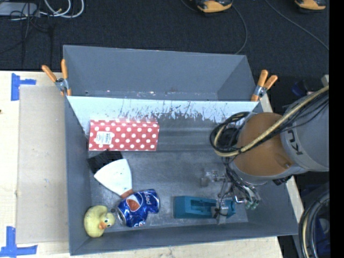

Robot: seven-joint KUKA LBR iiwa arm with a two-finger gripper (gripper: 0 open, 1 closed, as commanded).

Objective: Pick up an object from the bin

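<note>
Well left of hand (221,213), Pepsi can (138,207).

Grey bin (161,74): red dotted box (123,135), white wedge (114,176), crushed blue can (138,207), yellow duck (97,221), teal block (193,207).

Pepsi globe emblem seen on the crushed blue can (138,207), a white label carried on the red polka-dot box (123,135), its print too small to be read, the letters "KU" seen on the arm (307,138).
</note>
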